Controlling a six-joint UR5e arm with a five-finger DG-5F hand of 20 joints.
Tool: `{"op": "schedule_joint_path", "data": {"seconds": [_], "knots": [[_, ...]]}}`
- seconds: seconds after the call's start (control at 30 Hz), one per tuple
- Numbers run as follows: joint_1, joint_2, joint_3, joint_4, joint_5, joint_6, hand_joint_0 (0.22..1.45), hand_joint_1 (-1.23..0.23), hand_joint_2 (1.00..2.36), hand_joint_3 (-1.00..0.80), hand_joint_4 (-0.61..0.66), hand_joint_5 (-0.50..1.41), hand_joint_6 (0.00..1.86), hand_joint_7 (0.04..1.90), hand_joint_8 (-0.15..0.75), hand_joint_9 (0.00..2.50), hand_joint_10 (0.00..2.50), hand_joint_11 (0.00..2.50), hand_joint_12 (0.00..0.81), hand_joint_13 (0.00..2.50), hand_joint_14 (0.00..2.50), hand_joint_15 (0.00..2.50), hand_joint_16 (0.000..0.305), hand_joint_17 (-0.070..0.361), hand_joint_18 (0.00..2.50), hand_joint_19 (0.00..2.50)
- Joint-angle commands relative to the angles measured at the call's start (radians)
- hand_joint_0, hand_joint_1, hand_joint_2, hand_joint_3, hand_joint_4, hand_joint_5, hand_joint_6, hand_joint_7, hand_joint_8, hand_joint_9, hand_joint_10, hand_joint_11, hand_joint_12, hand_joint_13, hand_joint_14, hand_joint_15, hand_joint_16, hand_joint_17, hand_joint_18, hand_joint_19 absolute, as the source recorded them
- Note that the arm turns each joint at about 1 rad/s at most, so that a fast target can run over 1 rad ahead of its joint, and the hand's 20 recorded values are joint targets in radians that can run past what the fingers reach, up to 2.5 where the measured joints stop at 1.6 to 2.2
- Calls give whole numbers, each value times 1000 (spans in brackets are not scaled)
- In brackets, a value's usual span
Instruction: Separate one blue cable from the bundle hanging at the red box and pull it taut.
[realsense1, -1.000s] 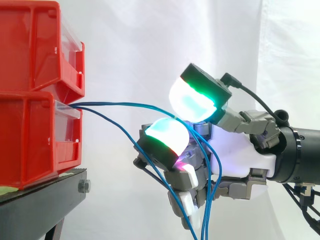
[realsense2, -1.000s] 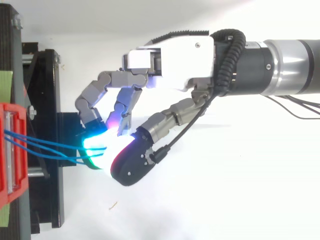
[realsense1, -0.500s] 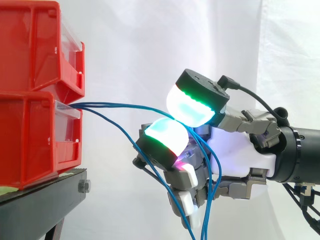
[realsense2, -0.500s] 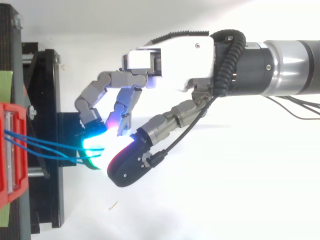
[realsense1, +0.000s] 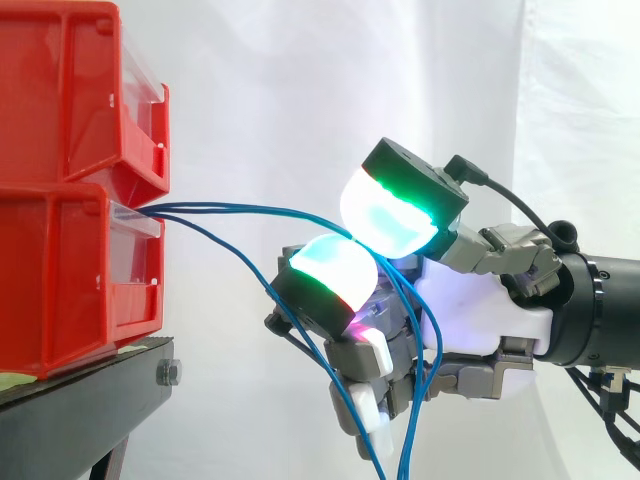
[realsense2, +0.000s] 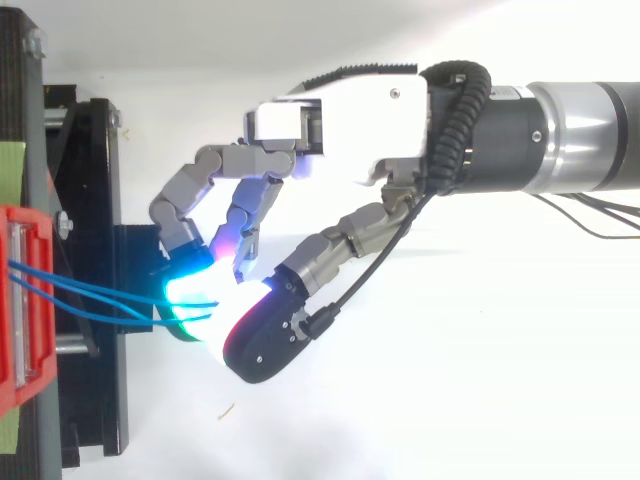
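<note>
Blue cables from the red box are pinched between curled fingers of the level hand.

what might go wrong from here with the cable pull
1. Several cables run between the hand's fingers, not one, so a pull may drag the whole bundle.
2. They hang slack below the hand, so they may slip through instead of going taut.
3. The lower bin sits near the stand's edge; a hard pull might shift it.
</note>
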Motion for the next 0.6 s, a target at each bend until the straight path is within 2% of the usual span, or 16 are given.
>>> {"op": "schedule_joint_path", "data": {"seconds": [0.0, 0.13, 0.17, 0.2, 0.37, 0.57], "knots": [[0, 0, -1, 0, 0, 0, 784, -923, 1000, -500, 24, -165, 934, 1321, 353, 1018, 18, 906, 385, 991, 20, 537, 43, 97, 967, 470], [0, 0, -1, 0, 0, 0, 659, -866, 1000, -500, 87, -142, 922, 1346, 367, 1055, 17, 918, 395, 1007, 18, 554, 44, 98, 971, 507], [0, 0, 0, 0, 0, 0, 632, -792, 1000, -500, 101, -131, 911, 1351, 372, 1080, 17, 914, 396, 1019, 21, 554, 45, 101, 983, 535], [0, 0, -1, 0, 0, 0, 623, -733, 1000, -500, 103, -129, 907, 1354, 379, 1088, 18, 898, 398, 1024, 19, 557, 46, 103, 987, 542], [-1, 0, -1, -2, 0, 0, 607, -638, 1001, -483, 84, -127, 893, 1342, 377, 1087, 17, 860, 410, 1023, 17, 562, 48, 109, 992, 573], [0, 0, -1, 0, 2, 2, 604, -601, 1005, -443, 104, -134, 878, 1295, 374, 1040, 17, 836, 410, 1003, 17, 565, 50, 112, 977, 586]]}}
